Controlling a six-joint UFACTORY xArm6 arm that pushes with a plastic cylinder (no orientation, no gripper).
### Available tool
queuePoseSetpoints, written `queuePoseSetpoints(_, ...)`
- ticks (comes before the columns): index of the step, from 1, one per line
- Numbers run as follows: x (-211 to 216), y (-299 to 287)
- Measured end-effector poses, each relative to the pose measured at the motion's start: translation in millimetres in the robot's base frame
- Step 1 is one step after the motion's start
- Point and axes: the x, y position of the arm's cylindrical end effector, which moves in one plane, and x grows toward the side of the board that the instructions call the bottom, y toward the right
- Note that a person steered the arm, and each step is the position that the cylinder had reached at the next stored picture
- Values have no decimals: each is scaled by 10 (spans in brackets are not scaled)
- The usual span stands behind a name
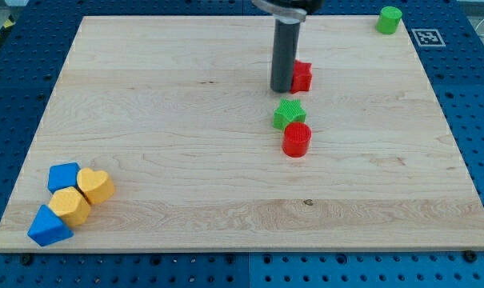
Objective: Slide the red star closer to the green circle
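The red star (303, 76) lies on the wooden board (162, 160) above the centre, partly hidden by my rod. My tip (281, 89) touches the star's left side. The green circle (389, 19) sits at the board's top right corner, well away to the upper right of the star. A green star (289, 114) and a red cylinder (296, 139) lie just below my tip, touching each other.
At the board's bottom left, two blue blocks (63, 176) (48, 226), a yellow heart (96, 186) and a yellow hexagon (69, 206) sit clustered. A black-and-white marker (427, 37) lies off the board's top right.
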Motion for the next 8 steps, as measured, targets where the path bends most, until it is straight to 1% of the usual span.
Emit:
queuePoseSetpoints(3,-239,1099)
queuePoseSetpoints(4,-382,1176)
queuePoseSetpoints(6,-644,1122)
queuePoseSetpoints(7,-674,913)
queuePoseSetpoints(8,-800,819)
